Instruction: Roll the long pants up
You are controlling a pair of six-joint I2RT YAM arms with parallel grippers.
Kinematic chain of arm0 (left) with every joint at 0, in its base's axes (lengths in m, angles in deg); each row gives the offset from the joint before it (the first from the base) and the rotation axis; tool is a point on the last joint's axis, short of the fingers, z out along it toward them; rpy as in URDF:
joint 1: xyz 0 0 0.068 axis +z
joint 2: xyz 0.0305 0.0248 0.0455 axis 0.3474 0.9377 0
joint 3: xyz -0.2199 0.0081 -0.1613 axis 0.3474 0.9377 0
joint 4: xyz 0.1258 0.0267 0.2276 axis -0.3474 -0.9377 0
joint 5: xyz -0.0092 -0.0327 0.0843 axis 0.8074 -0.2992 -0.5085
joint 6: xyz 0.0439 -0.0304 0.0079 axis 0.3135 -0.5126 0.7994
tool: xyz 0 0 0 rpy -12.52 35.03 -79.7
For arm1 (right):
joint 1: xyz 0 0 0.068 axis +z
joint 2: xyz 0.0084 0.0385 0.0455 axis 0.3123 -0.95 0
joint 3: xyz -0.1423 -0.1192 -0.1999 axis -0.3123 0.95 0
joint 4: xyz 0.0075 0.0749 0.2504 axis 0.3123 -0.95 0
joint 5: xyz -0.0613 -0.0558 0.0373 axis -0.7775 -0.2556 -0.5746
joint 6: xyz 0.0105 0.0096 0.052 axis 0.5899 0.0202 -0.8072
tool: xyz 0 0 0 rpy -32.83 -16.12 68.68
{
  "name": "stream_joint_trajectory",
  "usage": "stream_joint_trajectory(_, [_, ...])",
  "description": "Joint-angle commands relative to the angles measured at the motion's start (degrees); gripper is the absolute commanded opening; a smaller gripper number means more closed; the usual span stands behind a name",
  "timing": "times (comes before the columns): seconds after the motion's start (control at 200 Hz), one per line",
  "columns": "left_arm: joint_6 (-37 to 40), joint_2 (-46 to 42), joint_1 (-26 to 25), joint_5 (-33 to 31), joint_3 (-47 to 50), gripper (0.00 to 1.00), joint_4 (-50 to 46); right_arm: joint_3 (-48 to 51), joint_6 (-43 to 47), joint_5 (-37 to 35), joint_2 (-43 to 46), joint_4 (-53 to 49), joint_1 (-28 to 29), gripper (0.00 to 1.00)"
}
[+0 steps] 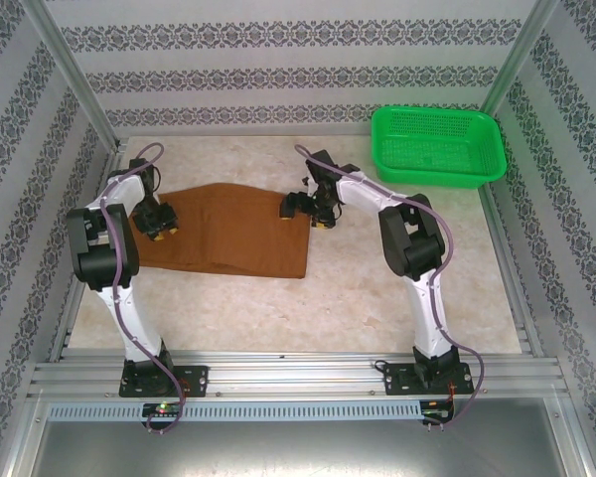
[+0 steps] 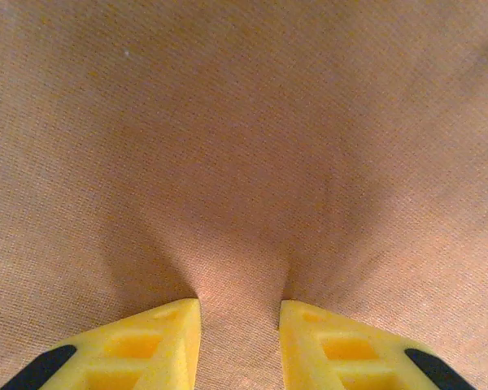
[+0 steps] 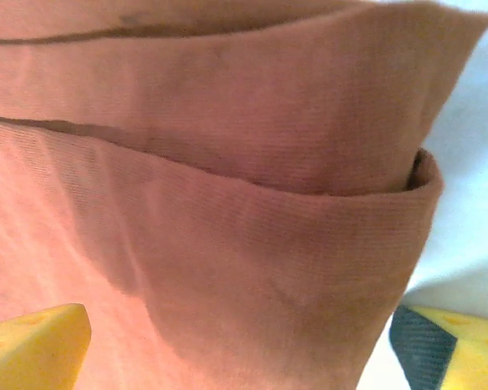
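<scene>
The long pants [image 1: 228,234] lie folded flat as a wide band across the left and middle of the table [image 1: 397,308], one end at the left and the other, a squared stack of layers, toward the middle. The left gripper [image 2: 240,325] is down on the left end, its yellow fingertips [image 2: 167,337] a narrow gap apart and pressed into the cloth, with creases drawing in toward that gap; whether it really has a pinch of cloth I cannot tell. The right gripper [image 3: 240,341] stands wide open and released at the far right corner of the band, one finger on either side of the stacked edges, holding nothing. The main risk I see is an uneven start. If the left fingers catch just the top layer, the roll would peel that layer off and drag the lower ones into wrinkles. If they have nothing, they would slide over the cloth and the end would stay flat. At the right end, closing on some of the stacked layers and not all would let the fold spread apart, and a pull from there against a left end pinned to the table could skew the whole band, giving a cone and not a straight roll. The green basket [image 1: 435,111] sits well apart at the far right and looks unlikely to interfere
</scene>
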Motion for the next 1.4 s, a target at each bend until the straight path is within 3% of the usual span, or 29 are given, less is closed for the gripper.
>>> stream_joint_trajectory(0.0, [-1.35, 0.02, 0.25, -0.34, 0.54, 0.31, 3.09, -1.74, 2.81, -6.48, -3.26, -2.81, -1.18, 0.98])
stream_joint_trajectory(0.14, [-1.15, 1.24, 0.17, -2.12, 0.39, 0.30, 3.14, -0.83, 2.58, -6.43, -4.21, -0.11, -2.48, 0.98])
stream_joint_trajectory(0.17, [-1.11, 1.45, 0.17, -2.38, 0.31, 0.30, 3.32, 0.13, 2.20, -5.33, -4.26, 1.56, -3.06, 0.91])
stream_joint_trajectory(0.195, [-0.98, 1.75, 0.14, -2.59, -0.01, 0.30, 3.30, 0.78, 1.83, -4.49, -4.28, 2.66, -3.56, 0.74])
stream_joint_trajectory(0.21, [-0.89, 1.99, 0.16, -2.73, -0.20, 0.30, 3.15, 1.04, 1.47, -4.23, -4.30, 3.17, -3.84, 0.51])
stream_joint_trajectory(0.23, [-0.78, 2.34, 0.18, -2.97, -0.58, 0.30, 2.93, 1.36, 0.83, -4.26, -4.27, 3.72, -4.27, 0.14])
stream_joint_trajectory(0.24, [-0.72, 2.56, 0.17, -3.08, -0.74, 0.29, 2.91, 1.65, 0.39, -4.20, -4.29, 4.02, -4.47, 0.01])
stream_joint_trajectory(0.245, [-0.65, 2.62, 0.17, -3.16, -0.81, 0.29, 2.83, 1.85, 0.36, -3.97, -4.30, 4.24, -4.58, 0.00])
stream_joint_trajectory(0.33, [-0.19, 3.96, 0.17, -4.36, -2.33, 0.27, 2.59, 4.28, -1.41, -2.89, -3.27, 6.72, -5.41, 0.00])
stream_joint_trajectory(0.445, [0.66, 7.59, -0.08, -4.49, -7.86, 0.23, 1.17, 7.14, -1.60, -10.73, 1.66, 2.73, -4.86, 0.00])
stream_joint_trajectory(0.545, [1.18, 11.63, -1.54, -2.97, -14.74, 0.22, 0.63, 19.16, -2.76, -11.33, 10.83, 7.04, -5.88, 0.00])
stream_joint_trajectory(0.764, [3.05, 26.61, -9.03, -3.78, -40.11, 0.20, -9.28, 38.48, -5.04, -10.29, 25.77, 10.91, -3.01, 0.00])
stream_joint_trajectory(0.899, [2.69, 34.58, -12.43, -0.26, -54.64, 0.21, -10.61, 46.34, -7.95, -7.62, 32.61, 12.04, 5.31, 0.00])
stream_joint_trajectory(1.019, [0.11, 42.95, -14.56, 6.11, -68.78, 0.23, -10.31, 47.33, -9.78, -4.89, 32.16, 13.59, 15.41, 0.00])
stream_joint_trajectory(1.149, [-3.86, 45.33, -16.62, 15.35, -68.36, 0.27, -0.42, 41.23, -5.97, -1.60, 27.22, 12.83, 25.39, 0.00])
stream_joint_trajectory(1.189, [-4.83, 45.84, -17.37, 18.03, -68.10, 0.28, 2.97, 38.38, -4.98, -3.42, 26.03, 9.96, 27.29, 0.00])
stream_joint_trajectory(1.204, [-5.08, 45.92, -17.59, 18.94, -68.18, 0.29, 3.83, 37.62, -4.52, -4.26, 25.83, 8.97, 27.75, 0.06])
stream_joint_trajectory(1.259, [-5.14, 45.77, -18.88, 20.48, -68.78, 0.32, 5.62, 35.73, -3.18, -7.69, 26.65, 6.76, 28.62, 0.42])
stream_joint_trajectory(1.279, [-4.80, 45.54, -19.29, 19.94, -69.00, 0.33, 5.45, 35.35, -3.04, -9.63, 27.46, 5.95, 28.78, 0.60])
stream_joint_trajectory(1.294, [-4.24, 44.94, -19.81, 19.62, -69.15, 0.35, 5.47, 35.28, -2.82, -11.13, 28.24, 5.60, 28.86, 0.84])
stream_joint_trajectory(1.304, [-3.69, 44.54, -20.21, 19.44, -69.16, 0.37, 5.41, 35.16, -2.72, -12.11, 28.90, 5.46, 28.92, 0.94])
stream_joint_trajectory(1.394, [2.67, 38.28, -23.17, 11.81, -68.54, 0.56, 2.47, 33.24, -1.68, -24.07, 35.03, 1.71, 29.92, 0.98])
